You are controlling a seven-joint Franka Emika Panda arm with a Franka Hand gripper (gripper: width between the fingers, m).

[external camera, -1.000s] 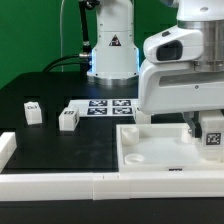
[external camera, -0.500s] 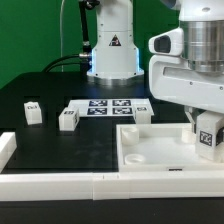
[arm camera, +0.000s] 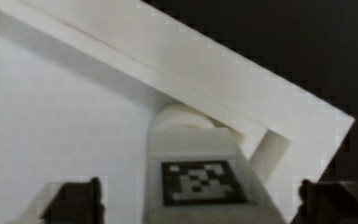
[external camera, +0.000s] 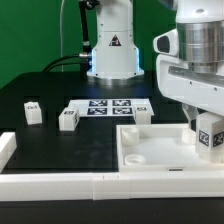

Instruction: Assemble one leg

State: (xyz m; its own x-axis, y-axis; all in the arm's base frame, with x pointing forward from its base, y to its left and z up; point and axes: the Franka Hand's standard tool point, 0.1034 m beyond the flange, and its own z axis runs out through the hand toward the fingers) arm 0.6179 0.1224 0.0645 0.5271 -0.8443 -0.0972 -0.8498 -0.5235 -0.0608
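A leg (external camera: 211, 134), a stubby white block with a square marker tag, stands in the near right corner of the large white panel (external camera: 150, 150) at the exterior view's right. My gripper (external camera: 208, 120) hangs over it. In the wrist view the leg (arm camera: 202, 178) sits between my two dark fingers (arm camera: 78, 200), with a clear gap on each side. The gripper (arm camera: 202, 205) is open. Three more legs stand on the black table: two at the left (external camera: 33, 112) (external camera: 68, 119) and one by the panel's far edge (external camera: 143, 112).
The marker board (external camera: 110, 105) lies behind the legs. The robot base (external camera: 112, 50) stands at the back. A white rail (external camera: 60, 185) runs along the front edge, with a white block (external camera: 5, 148) at the front left.
The arm's body has turned in place. The leg in the panel's corner has stayed where it was.
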